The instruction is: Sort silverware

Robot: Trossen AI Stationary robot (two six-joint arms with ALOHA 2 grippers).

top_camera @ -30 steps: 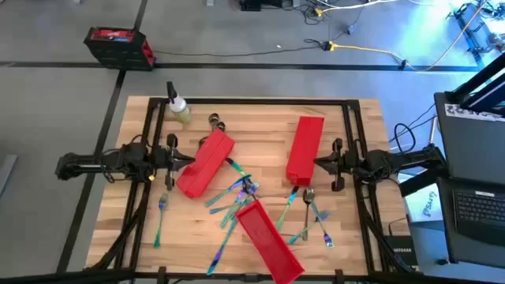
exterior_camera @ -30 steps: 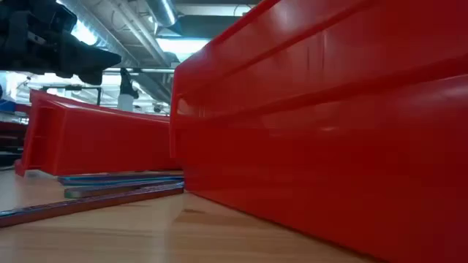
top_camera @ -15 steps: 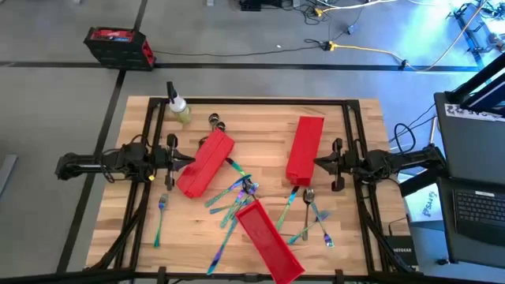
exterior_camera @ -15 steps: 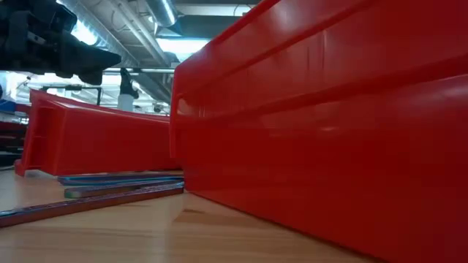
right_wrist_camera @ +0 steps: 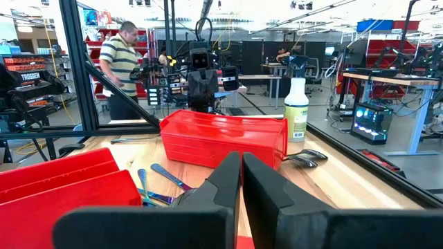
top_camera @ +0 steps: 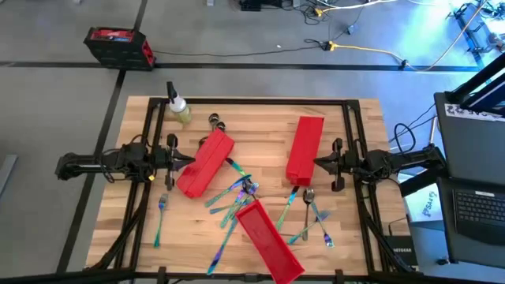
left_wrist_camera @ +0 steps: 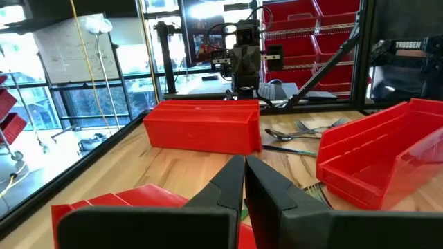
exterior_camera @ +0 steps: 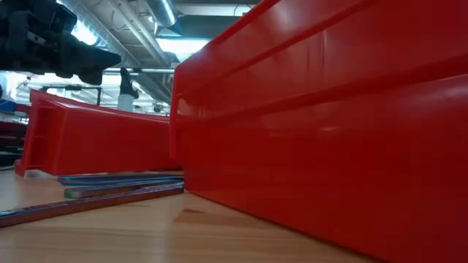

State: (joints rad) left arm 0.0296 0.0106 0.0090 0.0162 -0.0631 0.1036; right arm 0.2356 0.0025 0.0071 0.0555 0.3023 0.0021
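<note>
Across the wooden table (top_camera: 260,126) lie three long red bins: one bin at my left (top_camera: 206,163) slanting just beside my left gripper (top_camera: 189,160), one bin at my right (top_camera: 304,149) standing lengthwise just ahead of my right gripper (top_camera: 317,163), and a third bin toward the near edge (top_camera: 268,241) lying at an angle. From above I cannot tell whether any of them holds anything; the right wrist view looks into the open top of the near one and I see only bare red wall there. The silverware (top_camera: 237,193) is all on the tabletop, most of it piled between the three bins, with one fork (top_camera: 160,217) alone near the left edge, a spoon and other pieces (top_camera: 314,217) in front of my right gripper, and two dark spoons (top_camera: 215,121) near the far edge beside the spray bottle (top_camera: 178,106). Both my pincers are pressed together with nothing between them, poised over the table on either side. A person (right_wrist_camera: 119,69) stands in the room beyond. Nothing has shifted since a second ago: bins, cutlery and both my arms sit exactly as before.
</note>
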